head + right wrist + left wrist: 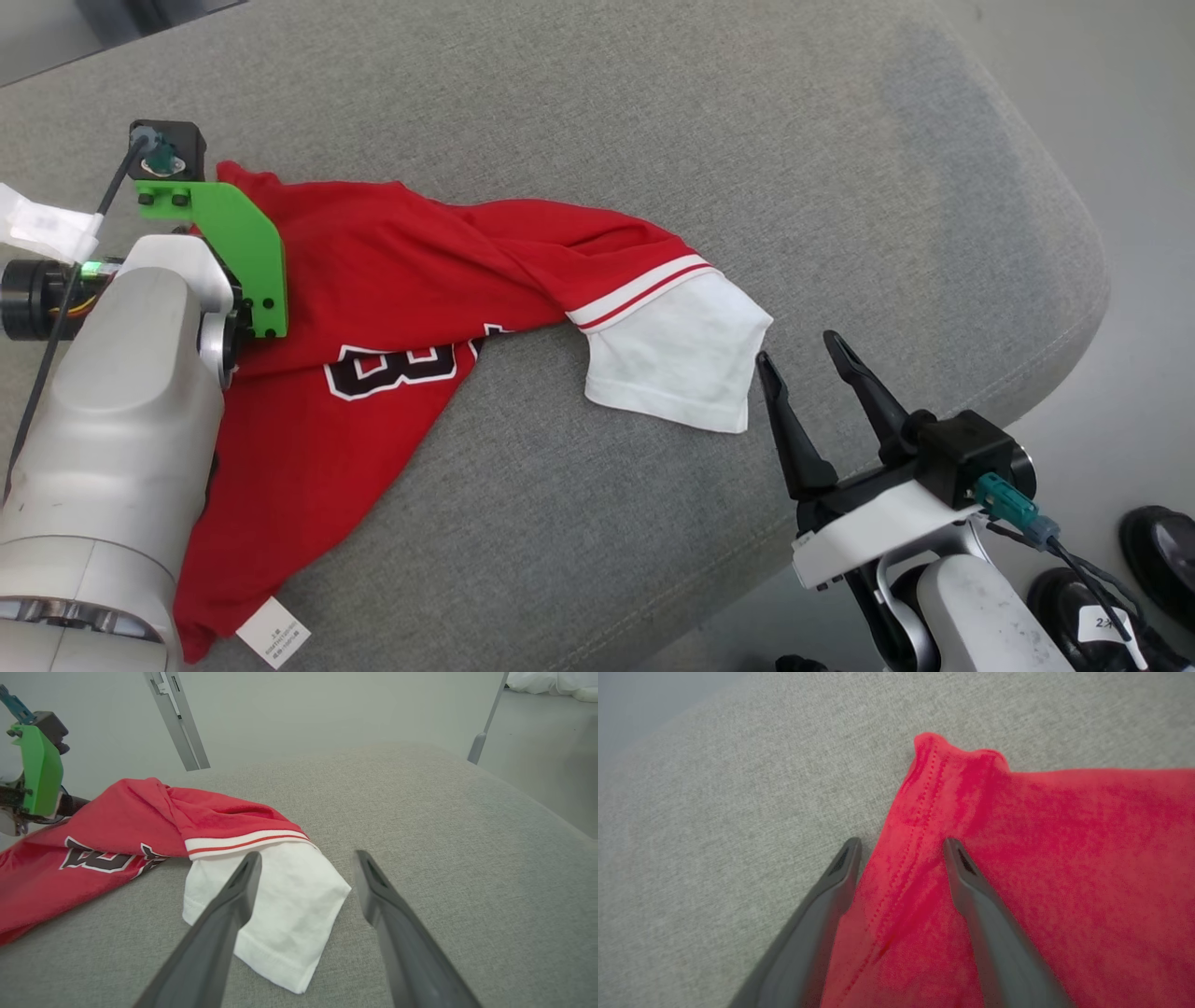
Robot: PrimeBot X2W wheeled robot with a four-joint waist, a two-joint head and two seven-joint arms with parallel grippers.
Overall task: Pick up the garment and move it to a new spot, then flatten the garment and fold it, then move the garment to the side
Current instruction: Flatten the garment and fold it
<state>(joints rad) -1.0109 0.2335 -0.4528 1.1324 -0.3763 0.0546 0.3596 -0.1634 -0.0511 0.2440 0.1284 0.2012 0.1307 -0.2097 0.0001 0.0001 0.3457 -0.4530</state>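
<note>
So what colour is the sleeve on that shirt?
The sleeve is white, with a red stripe at its top. Right wrist view shows it best.

The crumpled red fabric jersey [392, 280] is spread over the left part of the broad grey upholstered cushion [747, 140], with its white short sleeve [672, 350] stretched out to the right. A small white paper tag [274, 632] is attached at the jersey's near edge. The jersey's far left corner is straddled by the parted fingers of the left gripper [901, 847], one over cushion and one over cloth. The right gripper [797, 346] is held just right of the sleeve, fingers apart, near the cushion's front edge.
</note>
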